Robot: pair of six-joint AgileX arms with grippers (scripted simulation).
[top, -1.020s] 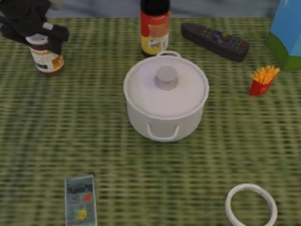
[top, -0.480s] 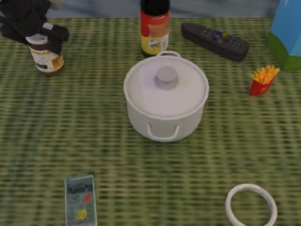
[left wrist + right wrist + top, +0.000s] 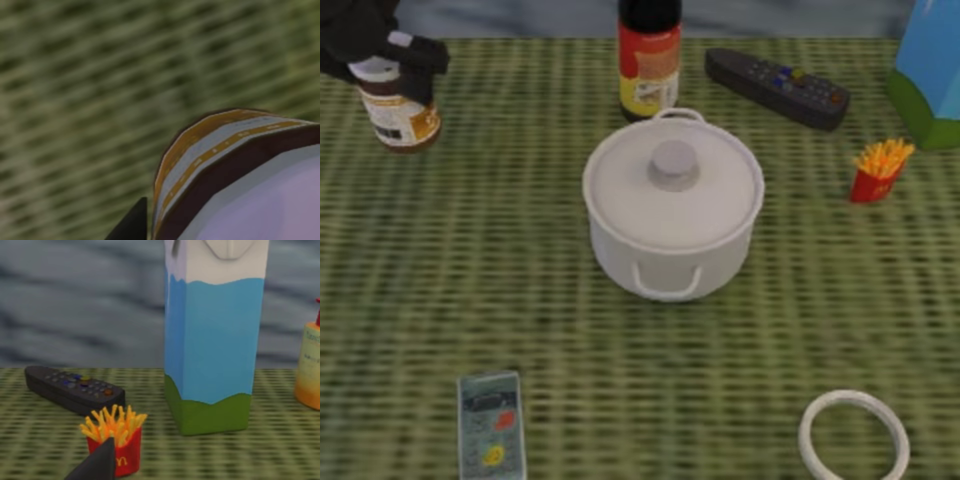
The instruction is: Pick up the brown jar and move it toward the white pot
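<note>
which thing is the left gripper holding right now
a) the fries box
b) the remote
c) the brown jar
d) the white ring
c: in the top view the left gripper is closed over the lid of the brown jar at the far left corner of the table, and the left wrist view shows the jar's label right below the camera.

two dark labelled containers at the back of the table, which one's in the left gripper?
The brown jar at the back left: squat, white lid, white-and-orange label, clamped by the left gripper. The taller bottle with the red-and-yellow label stands free behind the white pot.
</note>
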